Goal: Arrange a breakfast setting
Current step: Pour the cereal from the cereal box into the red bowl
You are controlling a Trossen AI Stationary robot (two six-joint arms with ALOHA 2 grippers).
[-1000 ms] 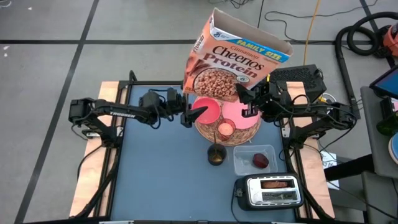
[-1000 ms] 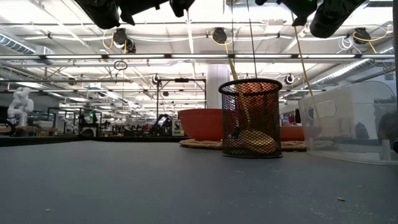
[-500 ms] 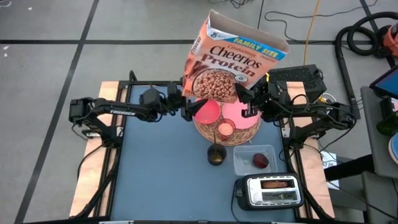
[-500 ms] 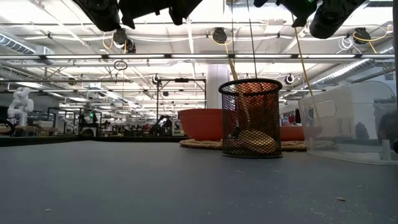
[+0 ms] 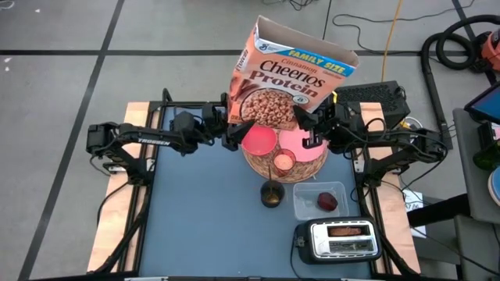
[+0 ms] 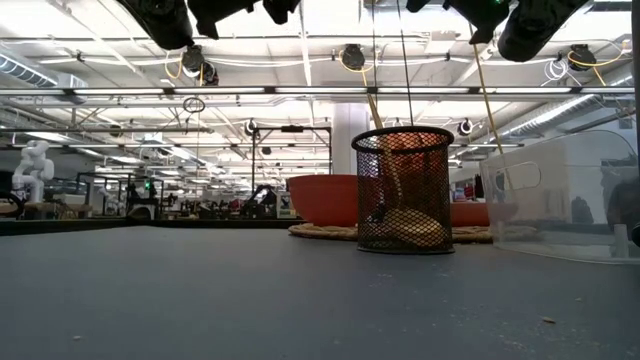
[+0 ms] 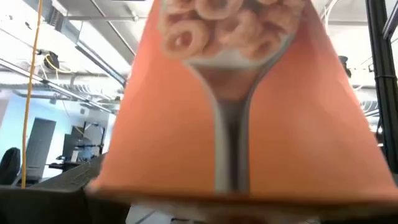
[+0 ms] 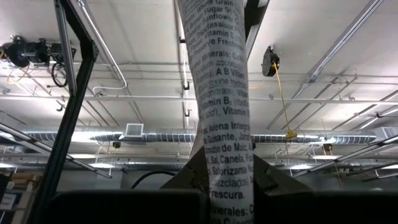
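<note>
The left hand (image 5: 231, 134) is at the left edge of the big orange-brown cereal box (image 5: 291, 76), w/ its fingers spread wide and nothing held. In the left wrist view the box front (image 7: 236, 118) fills the picture, very close.

The box is up in the air, tilted, w/ its open top pointing away from the arms. It hangs over the back of the round woven wicker mat (image 5: 262, 166). On the mat sit 3 pink dishes: a pink bowl (image 5: 259, 140) on the left, a pink plate (image 5: 301, 144) on the right, and a small pink cup (image 5: 283, 162) at the front. The bowl looks empty; can't tell if anything is in the cup.

Just in front of the mat stands a black wire mesh cup (image 5: 272, 195). In the low view this mesh cup (image 6: 404, 190) has a thin stick standing up in it and something tan at the bottom; can't tell what.

Next to it, to the right, is a clear plastic tub (image 5: 305, 204) w/ a dark red fruit (image 5: 326, 202) inside. Nearer the front edge of the blue table (image 5: 203, 226) is a silver toaster (image 5: 337, 240) w/ browned bread (image 5: 348, 231) in its slot.

The right hand (image 5: 310, 123) pinches the box's lower right corner, fingers nearly shut on the thin side. The right wrist view shows the narrow printed side (image 8: 221, 124) squeezed between the 2 dark fingers (image 8: 186, 180).
</note>
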